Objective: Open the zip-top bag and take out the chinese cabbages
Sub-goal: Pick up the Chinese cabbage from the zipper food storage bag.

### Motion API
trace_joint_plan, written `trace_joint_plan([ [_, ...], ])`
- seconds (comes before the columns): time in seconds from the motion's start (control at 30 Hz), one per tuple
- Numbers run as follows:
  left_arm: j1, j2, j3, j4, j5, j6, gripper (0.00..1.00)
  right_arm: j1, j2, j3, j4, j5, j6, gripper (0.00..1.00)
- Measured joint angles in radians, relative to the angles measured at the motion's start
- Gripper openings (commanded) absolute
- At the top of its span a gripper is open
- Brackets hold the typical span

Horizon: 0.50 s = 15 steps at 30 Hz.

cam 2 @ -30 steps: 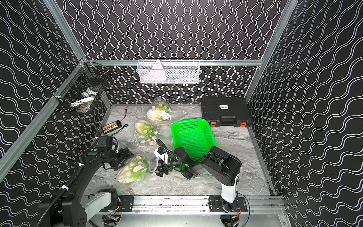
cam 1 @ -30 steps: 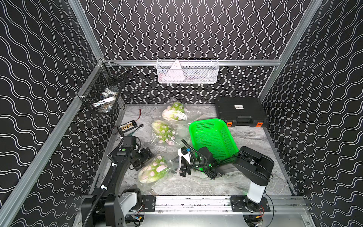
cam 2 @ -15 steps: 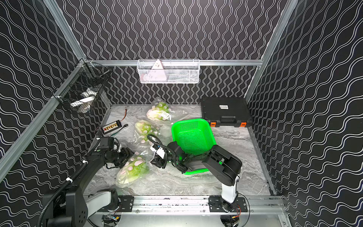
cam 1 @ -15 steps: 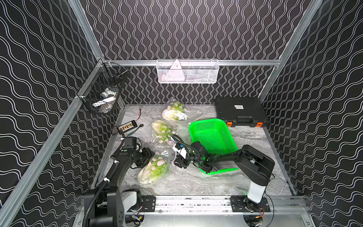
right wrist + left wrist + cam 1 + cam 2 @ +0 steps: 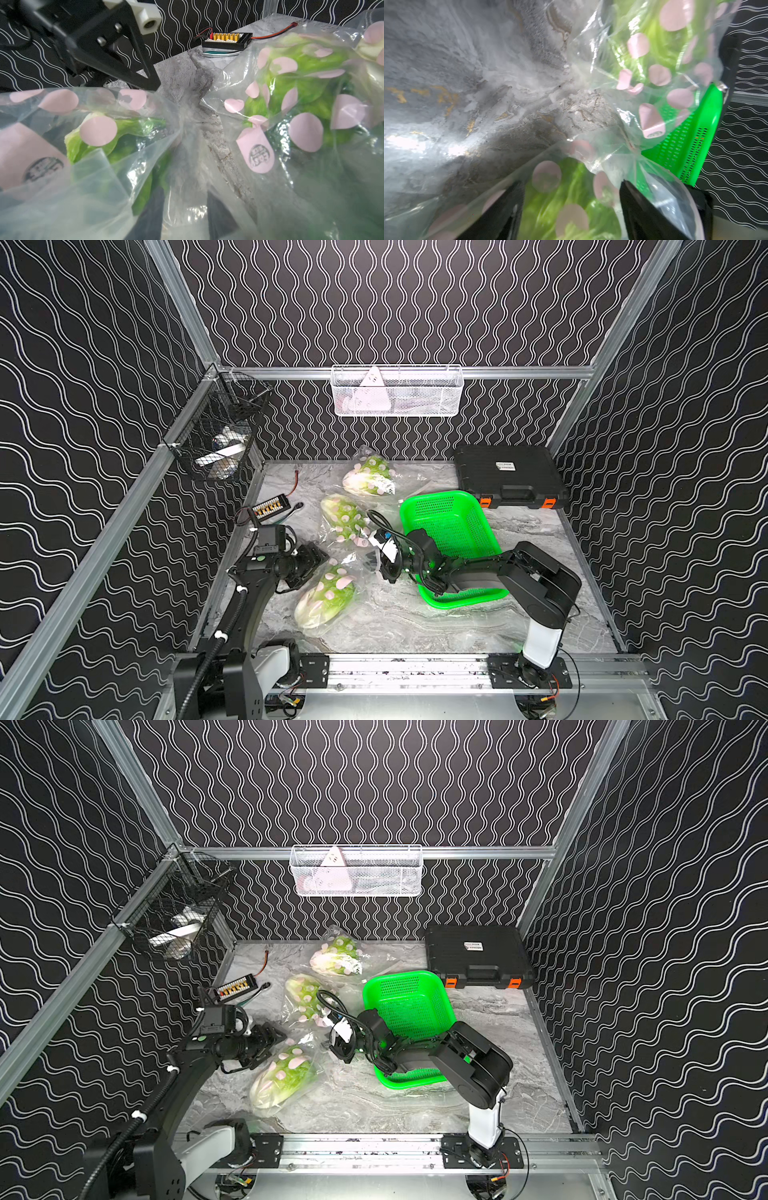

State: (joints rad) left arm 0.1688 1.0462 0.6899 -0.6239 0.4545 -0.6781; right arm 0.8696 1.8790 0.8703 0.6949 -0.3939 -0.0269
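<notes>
Right gripper (image 5: 374,563) is sitting farther toward 11 o'clock than a second ago; in both top views it is facing the left gripper (image 5: 321,559) across the mouth of the nearest zip-top bag (image 5: 351,572), while the chinese cabbages (image 5: 326,601) are lying bagged at 8, 10 and 11 o'clock on the table, beside the green basket (image 5: 451,518). In the left wrist view, the left gripper's fingers (image 5: 506,209) are standing spread, straddling the bagged leaves. In the right wrist view, the right gripper's fingers (image 5: 219,216) are standing narrowed with bag film between them; whether they are clamping it cannot be told.
</notes>
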Motion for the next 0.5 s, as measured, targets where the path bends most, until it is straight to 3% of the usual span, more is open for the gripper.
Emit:
trace_joint_plan([
  [0.27,0.0,-0.116,0.066,-0.166,-0.017,0.009,0.86,-0.009,0.023,-0.015,0.025,-0.049,0.003,0.29],
  [0.5,0.0,-0.278,-0.106,-0.204,0.004,-0.061,0.81,-0.006,0.023,-0.036,0.062,-0.176,0.042,0.35],
])
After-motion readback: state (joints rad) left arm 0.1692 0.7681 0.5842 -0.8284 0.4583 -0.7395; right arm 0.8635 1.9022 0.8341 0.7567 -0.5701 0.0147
